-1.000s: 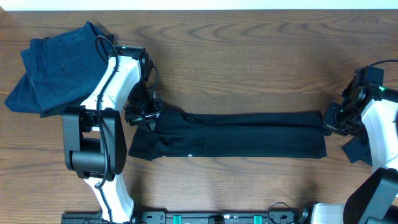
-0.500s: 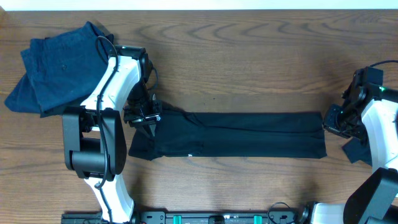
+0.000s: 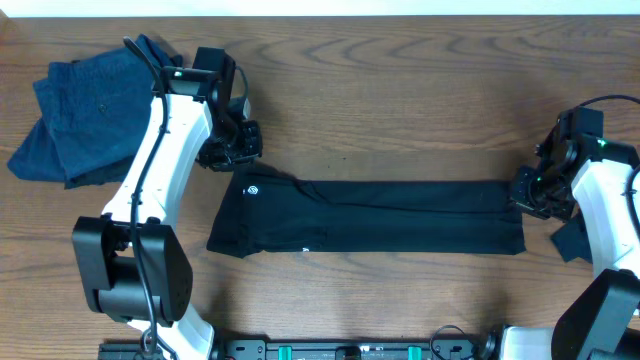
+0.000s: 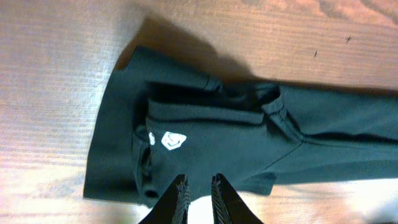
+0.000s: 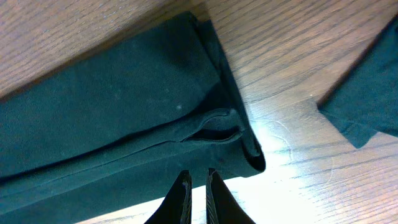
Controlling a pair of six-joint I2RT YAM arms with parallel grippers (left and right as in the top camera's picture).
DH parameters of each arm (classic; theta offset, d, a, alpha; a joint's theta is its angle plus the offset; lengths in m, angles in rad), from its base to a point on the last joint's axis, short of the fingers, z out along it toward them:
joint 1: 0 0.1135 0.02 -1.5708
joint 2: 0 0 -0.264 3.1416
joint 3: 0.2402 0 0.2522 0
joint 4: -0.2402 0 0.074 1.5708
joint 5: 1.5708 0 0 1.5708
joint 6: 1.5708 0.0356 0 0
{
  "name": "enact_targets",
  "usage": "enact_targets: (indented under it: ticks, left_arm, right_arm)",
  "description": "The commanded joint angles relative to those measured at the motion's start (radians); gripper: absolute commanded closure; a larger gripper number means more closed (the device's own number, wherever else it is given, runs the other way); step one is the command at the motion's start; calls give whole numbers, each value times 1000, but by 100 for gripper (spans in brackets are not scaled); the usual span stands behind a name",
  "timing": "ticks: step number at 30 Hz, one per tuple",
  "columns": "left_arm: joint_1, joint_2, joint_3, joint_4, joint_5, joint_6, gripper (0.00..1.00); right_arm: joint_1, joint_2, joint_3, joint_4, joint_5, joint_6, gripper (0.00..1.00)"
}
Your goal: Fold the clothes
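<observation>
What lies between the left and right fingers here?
The long black garment, lying flat lengthwise; the overhead view shows it.

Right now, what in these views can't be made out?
1. Small white logo on the long black fabric garment: tiny overhead, blurred in the left wrist view; unreadable.
2. Crumpled dark blue fabric pile: the left arm covers its right edge overhead; piece count unclear.
3. Dark fabric scrap beside the right arm: the arm hides most of it overhead, and the right wrist frame edge cuts it off; kind unknown.
</observation>
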Motion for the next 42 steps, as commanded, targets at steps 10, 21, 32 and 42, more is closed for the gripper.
enact_targets:
  ticks: [10, 21, 32, 42]
  left_arm:
    - [-136, 76, -198, 185, 8, -65, 84]
    - [-166, 85, -499, 321, 9, -175, 84]
    - [-125, 74, -413, 346, 9, -171, 84]
    - [-114, -100, -272, 208, 9, -130, 79]
  right_arm:
    - [12, -4, -9, 0, -6, -7, 91]
    - [12, -4, -9, -1, -3, -7, 91]
    - [-12, -4, -9, -60, 124, -8, 53]
    - [-80, -1, -50, -51, 68, -41, 47]
